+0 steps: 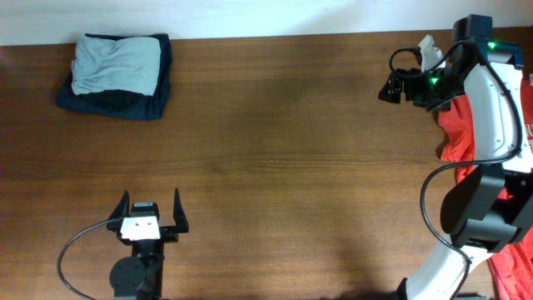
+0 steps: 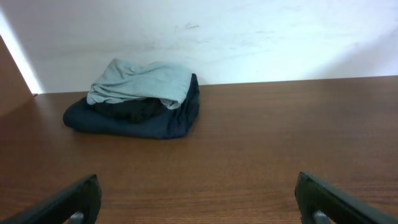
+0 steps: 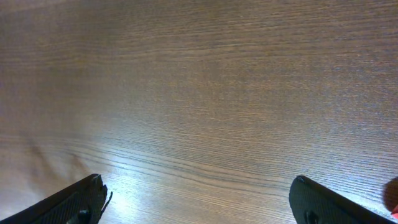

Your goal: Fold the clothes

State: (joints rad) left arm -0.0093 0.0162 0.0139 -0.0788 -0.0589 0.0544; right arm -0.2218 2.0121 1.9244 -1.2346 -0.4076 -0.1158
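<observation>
1. While the left gripper [image 1: 151,200] sits by the near edge, left of centre, its fingers spread and empty, the overhead view puts the grey-teal T-shirt [image 1: 117,65] well apart from it at the far left corner. It is folded on a navy garment [image 1: 125,104], and the bundle's long side runs along the far edge. The red T-shirt [image 1: 454,135] lies crumpled at the right edge of the table [image 1: 275,167]. It stretches far-to-near along that edge, partly hidden under the right arm. The right gripper [image 1: 390,87] hovers near the far right corner, aimed toward the left edge, with the red cloth just behind it. I judge the red shirt to be the unfolded piece and the right arm much the nearer one. That arm would need to turn back toward the right edge. Green lights show on it, but no writing is legible.
2. From the left wrist, the left gripper [image 2: 198,183] shows its fingers wide apart at the bottom corners, holding nothing. The bundle sits ahead, slightly left, against the white wall [image 2: 261,31], with the grey-teal T-shirt [image 2: 140,81] draped over the navy garment [image 2: 134,123]. No label or print shows.
3. From the right wrist, the right gripper [image 3: 196,186] is likewise spread and empty over bare wood. A red sliver touches the right border, too small to identify. No lettering is visible.
</observation>
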